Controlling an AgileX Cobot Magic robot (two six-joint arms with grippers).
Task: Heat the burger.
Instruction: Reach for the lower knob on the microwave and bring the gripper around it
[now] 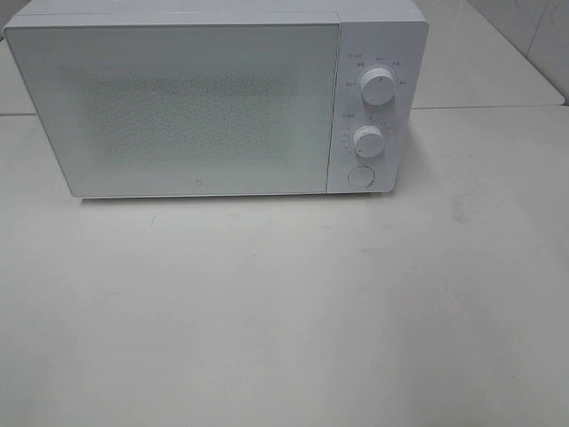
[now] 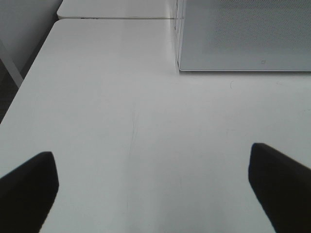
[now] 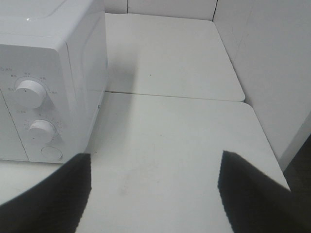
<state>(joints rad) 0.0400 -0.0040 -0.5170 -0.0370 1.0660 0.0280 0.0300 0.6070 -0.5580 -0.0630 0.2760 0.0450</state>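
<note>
Across the whole scene lies a big white bench (image 1: 284,311). It has a few faint marks and thin scratches on it. A second white bench (image 3: 170,53) sits right behind it, and a thin gap runs between the two.

On the big bench, near the back, stands a white microwave (image 1: 382,27). Its wide door (image 1: 178,107) is shut. The door is pale and cloudy with tiny dots, so you cannot see inside. The burger does not show in any view, so I cannot tell where it is.

The left tool (image 2: 153,165) hangs over the bench, in front of the microwave and off to its left side. Its two dark fingers (image 2: 29,194) are spread far apart. Only bench shows between them.

The right tool (image 3: 155,165) hangs over the bench by the right side of the microwave. Its two dark fingers (image 3: 252,194) are spread apart too, with only bench between them. One finger looks near the bottom corner of the microwave, but it does not touch it.

On the right side of the microwave front is a big round knob (image 1: 378,86). Just under it is a smaller round knob (image 1: 367,139). Small marks ring each knob, too tiny to read. Under both knobs is a round white button (image 1: 359,175).
</note>
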